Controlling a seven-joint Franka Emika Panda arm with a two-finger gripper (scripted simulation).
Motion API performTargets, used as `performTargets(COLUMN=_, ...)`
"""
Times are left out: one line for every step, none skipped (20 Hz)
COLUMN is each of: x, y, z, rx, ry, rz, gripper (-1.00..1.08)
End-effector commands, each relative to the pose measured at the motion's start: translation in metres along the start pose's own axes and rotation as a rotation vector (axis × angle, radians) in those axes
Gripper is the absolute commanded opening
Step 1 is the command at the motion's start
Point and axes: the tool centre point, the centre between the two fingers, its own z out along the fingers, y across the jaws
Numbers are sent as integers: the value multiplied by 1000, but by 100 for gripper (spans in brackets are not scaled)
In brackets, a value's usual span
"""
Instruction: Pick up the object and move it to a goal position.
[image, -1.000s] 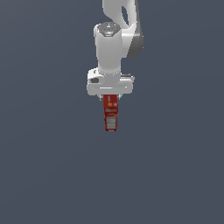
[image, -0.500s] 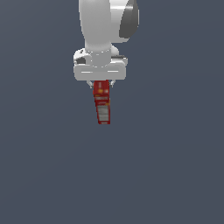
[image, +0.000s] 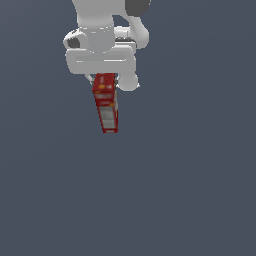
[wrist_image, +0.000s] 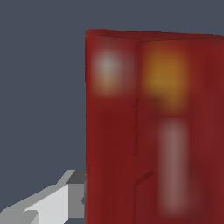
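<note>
I read no text on the box (image: 106, 102) (label blurred); gripper (image: 102, 76) points down, fingers pinching its top.

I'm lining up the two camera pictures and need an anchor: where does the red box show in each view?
Exterior view: the red box hangs below the white gripper, upper middle of the picture, tilted slightly, against plain grey.
Wrist view: the red box fills most of the picture, close up and blurred, with one grey finger beside it.
Shared landmark: the box's orange patch above its pale label strip.
</note>
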Motion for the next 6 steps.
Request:
performTargets(x=0, y=5, z=-10, rx=0, ry=0, rz=-1, gripper=-100)
performTargets(x=0, y=6, z=-12, rx=0, ry=0, rz=-1, gripper=-100)
performTargets(x=0, y=7, z=-14, rx=-1, ry=0, rz=-1, gripper=-100)
performTargets(x=0, y=7, z=-15, rx=-1, ry=0, rz=-1, gripper=-100)
performTargets(x=0, y=8, z=-16, rx=-1, ry=0, rz=-1, gripper=-100)
performTargets(x=0, y=8, z=-16, rx=-1, ry=0, rz=-1, gripper=-100)
